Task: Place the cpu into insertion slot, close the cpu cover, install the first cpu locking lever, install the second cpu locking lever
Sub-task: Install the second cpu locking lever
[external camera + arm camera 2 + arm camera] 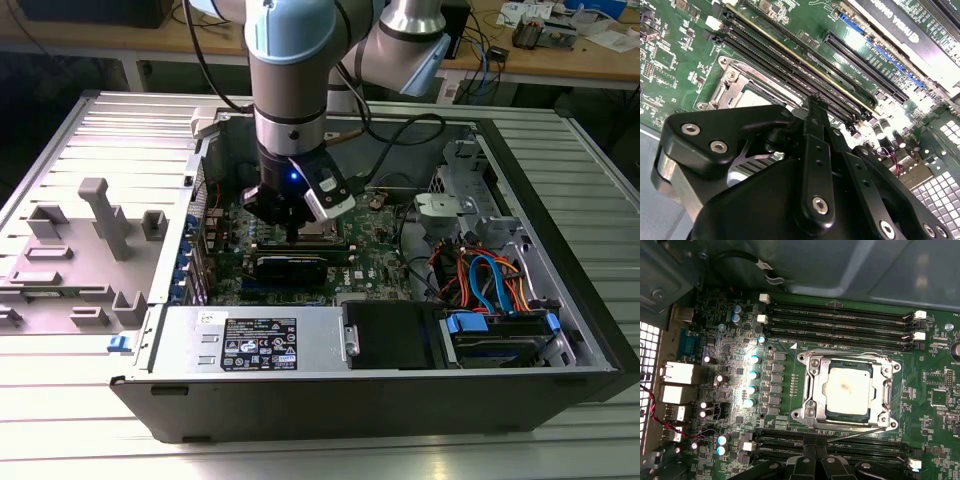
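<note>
Here the cpu (847,390) sits in the insertion slot (831,412) under the closed cpu cover (812,390), just beyond the gripper (815,460). Its fingers look pressed together on nothing, and their tips are in view.

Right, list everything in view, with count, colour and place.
case: one, dark grey, open on the table.
table: one, ribbed silver.
motherboard: one, green, inside the case.
cpu: one, silvery, seated in the slot.
cover: one, silver, lying around the cpu.
memory slots: black rows on two sides of the socket.
cables: blue and orange, exterior view's right.
fixtures: several, grey, exterior view's left.
gripper: one, black, by the socket.
</note>
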You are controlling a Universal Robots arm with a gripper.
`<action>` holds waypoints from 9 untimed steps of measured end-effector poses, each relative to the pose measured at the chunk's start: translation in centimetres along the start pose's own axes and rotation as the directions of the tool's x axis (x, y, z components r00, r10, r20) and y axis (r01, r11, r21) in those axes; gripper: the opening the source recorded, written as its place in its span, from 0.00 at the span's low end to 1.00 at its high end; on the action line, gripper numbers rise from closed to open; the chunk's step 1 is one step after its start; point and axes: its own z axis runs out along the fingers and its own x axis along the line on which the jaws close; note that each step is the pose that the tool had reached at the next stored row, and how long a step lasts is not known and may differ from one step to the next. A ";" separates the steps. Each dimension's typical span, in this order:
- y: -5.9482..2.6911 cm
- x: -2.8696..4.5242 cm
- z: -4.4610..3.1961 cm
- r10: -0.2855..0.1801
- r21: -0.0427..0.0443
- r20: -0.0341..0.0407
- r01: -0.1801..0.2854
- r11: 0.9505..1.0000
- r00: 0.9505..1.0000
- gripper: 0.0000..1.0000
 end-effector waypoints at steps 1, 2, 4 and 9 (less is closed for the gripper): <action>0.00 0.01 0.04 0.000 0.000 0.000 0.000 1.000 1.000 0.11; 0.00 0.08 0.11 0.000 -0.001 0.000 0.000 1.000 1.000 0.11; 0.00 0.13 0.29 0.000 -0.008 0.001 0.000 1.000 1.000 0.11; -0.01 0.36 0.71 -0.002 -0.021 0.002 0.002 1.000 1.000 0.11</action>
